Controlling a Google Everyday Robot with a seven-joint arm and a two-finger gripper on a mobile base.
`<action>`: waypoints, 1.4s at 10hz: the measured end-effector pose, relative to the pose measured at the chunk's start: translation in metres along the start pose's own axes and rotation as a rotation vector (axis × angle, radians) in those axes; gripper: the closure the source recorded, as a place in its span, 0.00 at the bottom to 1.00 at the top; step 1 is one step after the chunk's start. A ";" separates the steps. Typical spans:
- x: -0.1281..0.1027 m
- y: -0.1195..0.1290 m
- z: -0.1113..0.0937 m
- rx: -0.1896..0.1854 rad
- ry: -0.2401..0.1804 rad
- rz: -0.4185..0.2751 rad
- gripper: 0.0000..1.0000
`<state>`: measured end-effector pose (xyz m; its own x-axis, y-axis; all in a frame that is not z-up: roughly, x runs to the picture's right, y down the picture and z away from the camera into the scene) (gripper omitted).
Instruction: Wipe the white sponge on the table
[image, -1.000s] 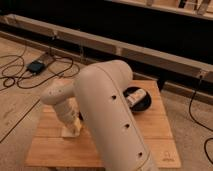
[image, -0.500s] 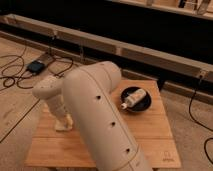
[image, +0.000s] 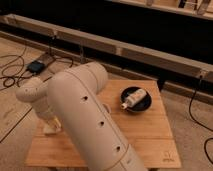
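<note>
Farthest to the left of the dark bowl (image: 143, 106), off the table (image: 150, 135) and on the floor, lies a small black box (image: 36, 66) with cables (image: 11, 76) trailing from it. Nearer, still well left of the bowl, the robot's rounded wrist hangs over the table's left edge with the gripper (image: 51, 123) pointing straight down from it. The gripper is closed on the white sponge (image: 49, 131), which sits directly beneath the fingertips and touches the wooden top close to that left edge, well apart from the bowl. The thick cream arm (image: 87, 117) rises from the bottom of the view, crosses the middle of the table, bends at an elbow just left of the bowl and reaches back down to the wrist. The bowl stands near the table's far right corner, and a white bottle (image: 133, 99) lies tilted in it, its neck pointing toward the arm. Compared with a second ago, the gripper and sponge have slid away from the bowl, from nearer the table's middle out to its left edge, and the elbow has swung with them, so the bowl, then partly hidden behind the arm, now shows in full. Bowl and bottle have kept their place.
</note>
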<state>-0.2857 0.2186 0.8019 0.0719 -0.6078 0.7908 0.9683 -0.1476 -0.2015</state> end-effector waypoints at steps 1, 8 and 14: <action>-0.012 -0.007 -0.001 0.003 0.002 -0.034 1.00; -0.091 0.020 0.021 -0.091 -0.012 -0.233 1.00; -0.064 0.113 0.055 -0.225 -0.034 -0.098 1.00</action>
<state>-0.1680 0.2839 0.7604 -0.0083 -0.5556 0.8314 0.8936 -0.3773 -0.2433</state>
